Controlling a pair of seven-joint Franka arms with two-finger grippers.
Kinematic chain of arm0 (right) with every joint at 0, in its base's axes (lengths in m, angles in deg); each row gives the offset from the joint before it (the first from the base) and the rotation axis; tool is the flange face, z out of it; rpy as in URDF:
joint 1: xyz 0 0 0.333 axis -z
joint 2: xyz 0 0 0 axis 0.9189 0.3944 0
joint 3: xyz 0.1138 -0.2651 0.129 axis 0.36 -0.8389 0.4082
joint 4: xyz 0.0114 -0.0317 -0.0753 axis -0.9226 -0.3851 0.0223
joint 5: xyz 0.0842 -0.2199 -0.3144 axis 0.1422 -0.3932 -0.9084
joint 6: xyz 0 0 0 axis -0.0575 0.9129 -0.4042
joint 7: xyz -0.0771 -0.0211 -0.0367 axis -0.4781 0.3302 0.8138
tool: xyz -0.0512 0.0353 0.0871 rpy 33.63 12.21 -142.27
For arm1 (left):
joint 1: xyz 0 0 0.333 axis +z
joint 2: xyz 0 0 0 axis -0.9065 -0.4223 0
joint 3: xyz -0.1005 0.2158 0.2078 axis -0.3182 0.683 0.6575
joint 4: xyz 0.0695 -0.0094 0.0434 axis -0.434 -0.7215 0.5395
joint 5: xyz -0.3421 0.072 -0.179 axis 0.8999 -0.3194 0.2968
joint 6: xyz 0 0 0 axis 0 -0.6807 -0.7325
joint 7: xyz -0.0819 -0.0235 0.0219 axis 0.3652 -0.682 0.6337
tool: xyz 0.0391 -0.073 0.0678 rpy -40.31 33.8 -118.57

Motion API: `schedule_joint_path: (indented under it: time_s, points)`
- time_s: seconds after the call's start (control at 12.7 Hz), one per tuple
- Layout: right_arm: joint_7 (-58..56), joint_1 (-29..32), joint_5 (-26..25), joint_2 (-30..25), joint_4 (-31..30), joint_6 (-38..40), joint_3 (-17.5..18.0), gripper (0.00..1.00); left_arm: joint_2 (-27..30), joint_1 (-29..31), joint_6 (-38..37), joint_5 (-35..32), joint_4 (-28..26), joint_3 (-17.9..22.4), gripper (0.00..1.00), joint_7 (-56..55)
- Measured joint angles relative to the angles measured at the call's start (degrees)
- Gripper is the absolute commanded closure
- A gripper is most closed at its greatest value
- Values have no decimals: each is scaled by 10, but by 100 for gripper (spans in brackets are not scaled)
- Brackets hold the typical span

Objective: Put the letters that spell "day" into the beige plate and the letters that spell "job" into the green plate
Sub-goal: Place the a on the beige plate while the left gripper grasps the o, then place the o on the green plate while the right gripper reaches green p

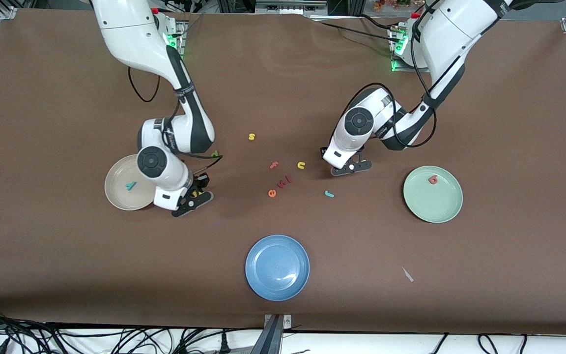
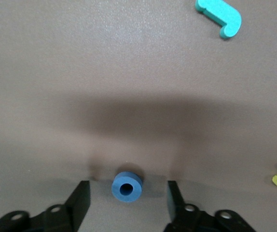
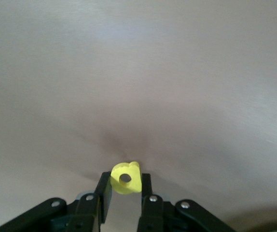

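My right gripper (image 1: 193, 198) is low beside the beige plate (image 1: 116, 194) and shut on the yellow a (image 3: 126, 178). The teal y (image 1: 130, 185) lies in that plate. The green d (image 1: 215, 155) peeks out by the right arm's wrist. My left gripper (image 2: 127, 189) is down at the table near the middle. Its open fingers (image 2: 82, 193) flank the blue o (image 2: 127, 186) with a gap on each side. The teal j (image 1: 329, 194) lies nearer the front camera than that gripper. The pinkish-red b (image 1: 433, 179) rests in the green plate (image 1: 435, 206).
Loose letters lie mid-table: a yellow s (image 1: 251, 136), a pink f (image 1: 273, 165), a yellow u (image 1: 301, 165), an orange-red e (image 1: 272, 193) and small pink pieces (image 1: 286, 181). A blue plate (image 1: 277, 267) sits near the front edge, with a pale scrap (image 1: 407, 274) nearby.
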Motion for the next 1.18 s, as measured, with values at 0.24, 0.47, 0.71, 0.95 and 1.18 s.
schedule_joint_path:
  time_s: [0.24,0.47,0.71,0.95,1.18]
  points:
    - [-8,13,0,-27,5,91,-60,84,0,0,0,0,0,0,44,0]
    - [-29,24,1,-41,1,136,-117,83,-3,0,0,0,0,0,81,0]
    - [-32,39,12,-37,-21,136,-121,63,-3,1,3,0,1,0,98,-2]
    - [-32,39,15,-28,-26,136,-121,0,-3,4,2,0,2,0,98,-3]
    - [-28,37,18,-29,-23,138,-118,0,6,8,-31,0,10,0,98,-3]
